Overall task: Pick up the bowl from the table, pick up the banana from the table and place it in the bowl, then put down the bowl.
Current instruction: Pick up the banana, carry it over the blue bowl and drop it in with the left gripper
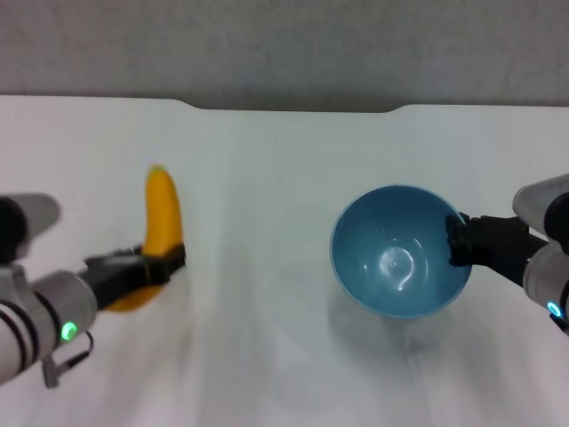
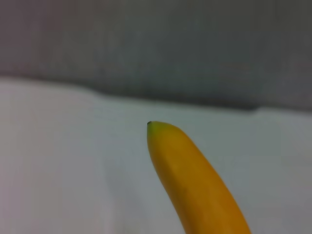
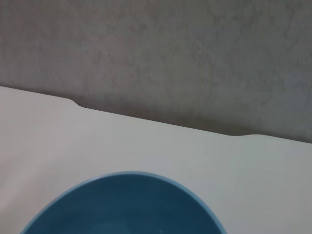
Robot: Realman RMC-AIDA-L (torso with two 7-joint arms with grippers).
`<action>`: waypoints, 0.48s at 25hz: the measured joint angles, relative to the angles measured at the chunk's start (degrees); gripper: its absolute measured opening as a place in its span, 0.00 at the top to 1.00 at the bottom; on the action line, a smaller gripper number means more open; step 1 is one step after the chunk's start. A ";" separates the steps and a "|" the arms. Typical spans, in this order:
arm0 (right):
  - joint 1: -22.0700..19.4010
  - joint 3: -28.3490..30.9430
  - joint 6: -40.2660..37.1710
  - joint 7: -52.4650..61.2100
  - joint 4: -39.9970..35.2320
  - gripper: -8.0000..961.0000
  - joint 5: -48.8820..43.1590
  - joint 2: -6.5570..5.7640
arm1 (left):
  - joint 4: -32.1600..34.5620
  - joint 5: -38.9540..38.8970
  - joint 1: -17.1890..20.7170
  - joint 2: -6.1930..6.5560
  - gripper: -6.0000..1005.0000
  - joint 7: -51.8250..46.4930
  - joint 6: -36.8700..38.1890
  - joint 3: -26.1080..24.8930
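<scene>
Judging from its glossy, toy-like skin, we take the banana (image 1: pixel 163 222) to be light, stiff and somewhat slippery, so a hold across its thicker lower half, where our left gripper (image 1: pixel 151 265) has its dark fingers closed on it, seems the safest place; the slim far end would likely twist out. It appears to be raised off the table (image 1: pixel 267 356), though we cannot be sure of that, on our left side, well apart from the bowl (image 1: pixel 400 251), its far end pointing away from us. It is smooth, curved, yellow-orange, with a small dark tip visible in the left wrist view (image 2: pixel 149 123). The bowl looks like thin, rigid plastic, light and slick, with only the rim to pinch. Our right gripper (image 1: pixel 457 240) grips it there, at the rim nearest our right arm, and the bowl hangs tilted above its shadow, mouth turned toward us. It is round, deep, light blue and empty, with a bright glint at its bottom. Since the banana is longer than the bowl is wide, we expect it to rest slanted against the rim.
</scene>
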 joint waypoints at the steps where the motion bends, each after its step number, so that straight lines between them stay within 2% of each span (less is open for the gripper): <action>1: 0.02 0.00 0.04 0.03 -0.13 0.94 0.28 0.00 | -2.76 -0.30 1.40 -0.04 0.46 0.70 0.03 -0.19; 6: 1.75 -0.93 -0.09 -0.25 -2.11 0.94 4.38 -0.08 | -9.94 -7.14 4.48 -0.29 0.45 6.21 1.85 1.53; 12: 4.27 -3.24 -0.78 -0.35 -3.71 0.94 9.93 -0.09 | -11.64 -16.89 3.55 -0.36 0.45 18.32 2.80 5.62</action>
